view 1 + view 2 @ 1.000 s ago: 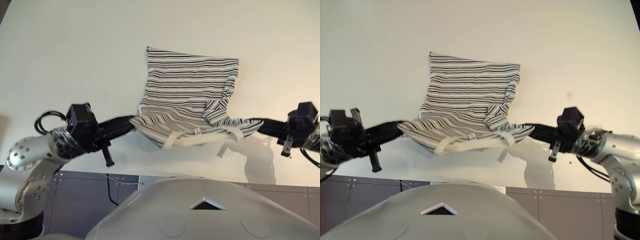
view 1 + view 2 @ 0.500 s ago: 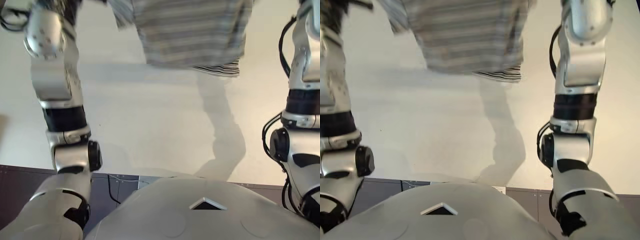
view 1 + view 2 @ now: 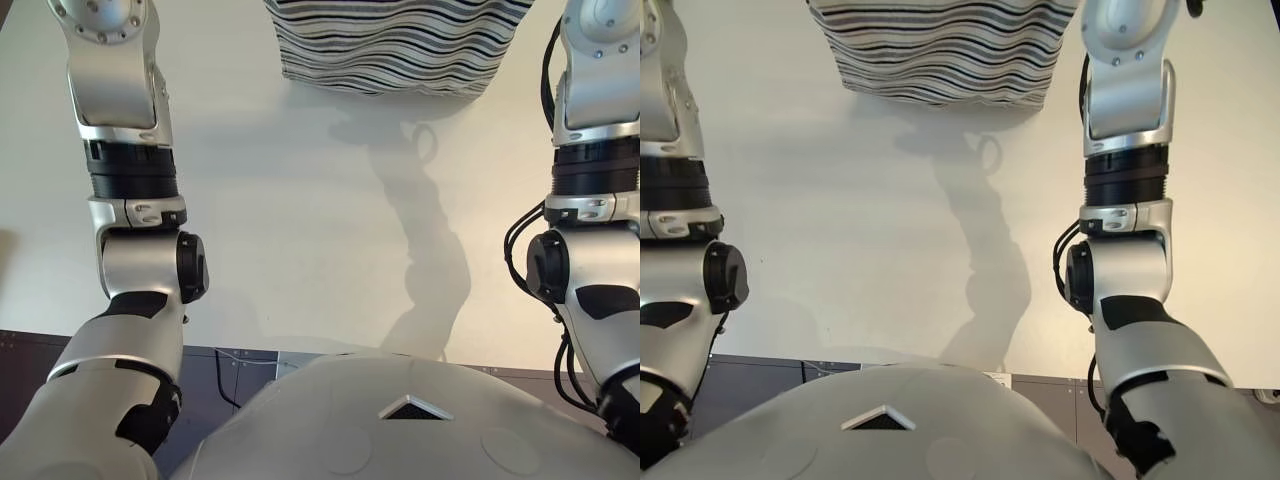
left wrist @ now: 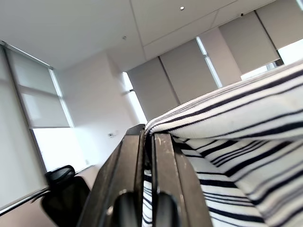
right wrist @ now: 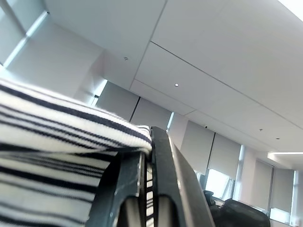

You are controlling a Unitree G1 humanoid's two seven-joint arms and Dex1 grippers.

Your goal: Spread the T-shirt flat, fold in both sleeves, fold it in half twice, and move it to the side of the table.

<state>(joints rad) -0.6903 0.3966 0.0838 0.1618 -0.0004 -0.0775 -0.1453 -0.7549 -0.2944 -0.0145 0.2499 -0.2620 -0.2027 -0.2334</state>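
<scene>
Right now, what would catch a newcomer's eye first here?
The striped T-shirt hangs high over the white table, with a robot arm throwing a long shadow on it. The left gripper and the right gripper are each shut on an edge of it.

One striped T-shirt, one white table, two grippers, a left gripper and a right gripper, each with two black fingers, four in all
</scene>
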